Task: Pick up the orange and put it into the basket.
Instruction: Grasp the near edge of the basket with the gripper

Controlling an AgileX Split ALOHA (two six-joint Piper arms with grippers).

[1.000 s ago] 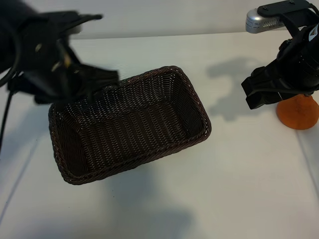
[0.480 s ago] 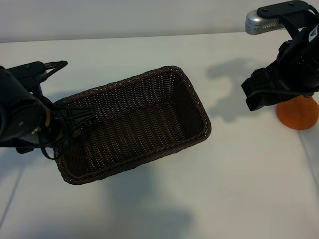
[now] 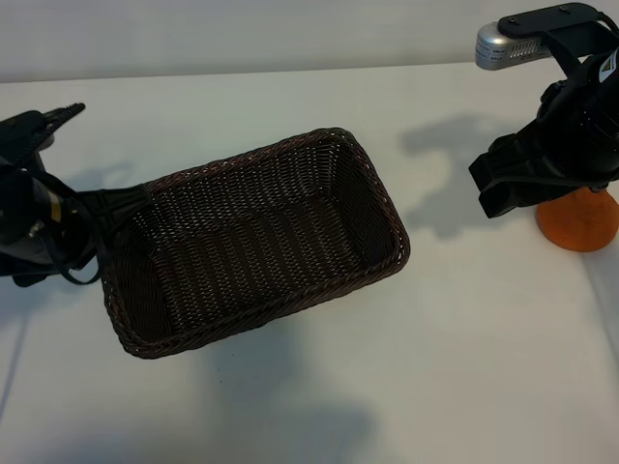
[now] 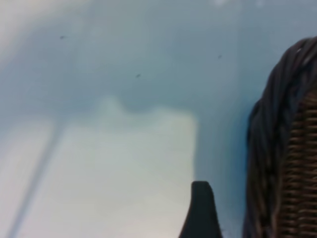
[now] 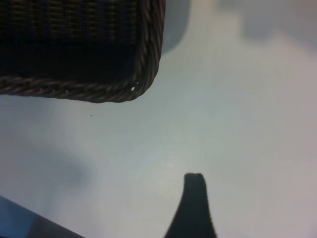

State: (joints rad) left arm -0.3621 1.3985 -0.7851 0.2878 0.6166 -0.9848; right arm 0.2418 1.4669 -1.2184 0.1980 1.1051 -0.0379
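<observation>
The orange (image 3: pixel 578 220) stands on the white table at the far right, partly hidden behind my right gripper (image 3: pixel 508 184). That gripper hangs open just above it and toward the basket, and nothing lies between its jaws. One right fingertip (image 5: pixel 193 201) shows over bare table, with the basket's corner (image 5: pixel 147 64) beyond it. The dark brown wicker basket (image 3: pixel 251 174) sits mid-table with nothing in it. At its left end my left gripper (image 3: pixel 111 208) is low and open. A left fingertip (image 4: pixel 200 210) shows beside the basket's wall (image 4: pixel 287 148).
White table (image 3: pixel 455 367) stretches in front of the basket and between it and the orange. A silver camera housing (image 3: pixel 503 43) sticks out above the right arm. The left arm's cables (image 3: pixel 58 256) hang beside the basket's left end.
The left arm has swung down and to the left, from over the basket's left end to beside it. The right arm and the orange have stayed in place.
</observation>
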